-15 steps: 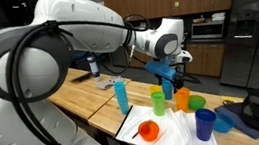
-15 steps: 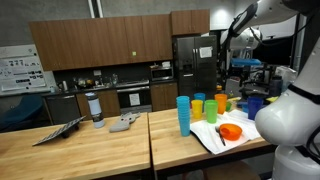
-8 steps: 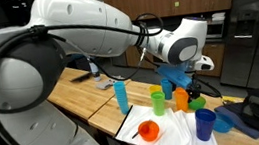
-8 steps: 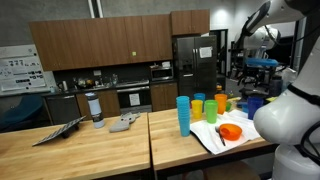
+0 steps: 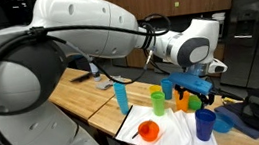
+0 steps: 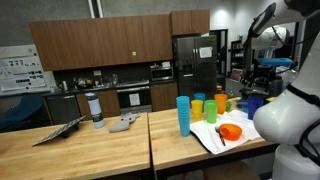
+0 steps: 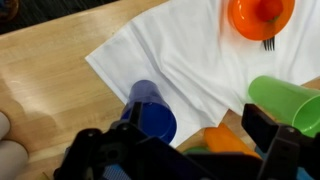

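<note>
Height separates the gripper (image 5: pixel 194 86) from everything below it: it hangs over the cloth (image 7: pixel 190 50) with its jaws spread wide, gripping nothing and touching nothing. The blue cup (image 7: pixel 151 112) is the nearest thing. In the wrist view it stands just ahead of the gripper and off the midline between the fingers, closer to the finger on the left of that view. It stands upright on the cloth near the cloth's edge, mouth up, so its long axis runs vertical. In an exterior view the blue cup (image 5: pixel 206 123) sits almost straight under the gripper, a little toward the camera. Lower in the wrist view, partly hidden by the gripper's body, an orange cup (image 7: pixel 228 140) lies nearer the midline; whether it touches the blue cup I cannot tell. A green cup (image 7: pixel 290 100) stands by the finger on the right of that view, and the bowl (image 7: pixel 262 15) lies well apart at the cloth's far end.
</note>
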{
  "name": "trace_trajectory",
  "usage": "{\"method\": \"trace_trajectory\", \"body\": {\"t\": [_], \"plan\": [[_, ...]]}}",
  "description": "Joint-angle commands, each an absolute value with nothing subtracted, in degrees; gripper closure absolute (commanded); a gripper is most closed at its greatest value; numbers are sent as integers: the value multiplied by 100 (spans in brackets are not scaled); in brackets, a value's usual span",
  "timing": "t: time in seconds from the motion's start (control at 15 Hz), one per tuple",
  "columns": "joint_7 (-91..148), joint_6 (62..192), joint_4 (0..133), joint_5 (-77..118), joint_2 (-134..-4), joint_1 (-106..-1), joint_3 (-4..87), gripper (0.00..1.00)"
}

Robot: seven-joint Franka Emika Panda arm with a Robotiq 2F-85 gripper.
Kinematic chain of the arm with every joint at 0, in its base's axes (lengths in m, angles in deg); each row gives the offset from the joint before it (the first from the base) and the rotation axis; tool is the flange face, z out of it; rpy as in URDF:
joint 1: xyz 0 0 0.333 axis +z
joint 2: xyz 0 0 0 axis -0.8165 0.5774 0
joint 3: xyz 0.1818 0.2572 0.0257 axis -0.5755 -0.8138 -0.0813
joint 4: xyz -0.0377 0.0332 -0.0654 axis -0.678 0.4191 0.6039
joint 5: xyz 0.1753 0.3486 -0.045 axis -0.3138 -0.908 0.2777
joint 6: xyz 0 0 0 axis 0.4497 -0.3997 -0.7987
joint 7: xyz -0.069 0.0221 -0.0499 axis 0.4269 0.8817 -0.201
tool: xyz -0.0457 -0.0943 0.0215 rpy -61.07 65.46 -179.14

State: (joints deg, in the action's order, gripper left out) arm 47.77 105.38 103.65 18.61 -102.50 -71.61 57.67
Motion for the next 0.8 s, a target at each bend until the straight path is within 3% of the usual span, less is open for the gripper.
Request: {"method": "trace_trajectory", "body": {"t": [0.0, 0.73], "plan": [[5586, 10235, 10103, 2231, -10012, -7118, 5840, 0], [5240, 10912, 10157, 1612, -9957, -7151, 5957, 0]]}}
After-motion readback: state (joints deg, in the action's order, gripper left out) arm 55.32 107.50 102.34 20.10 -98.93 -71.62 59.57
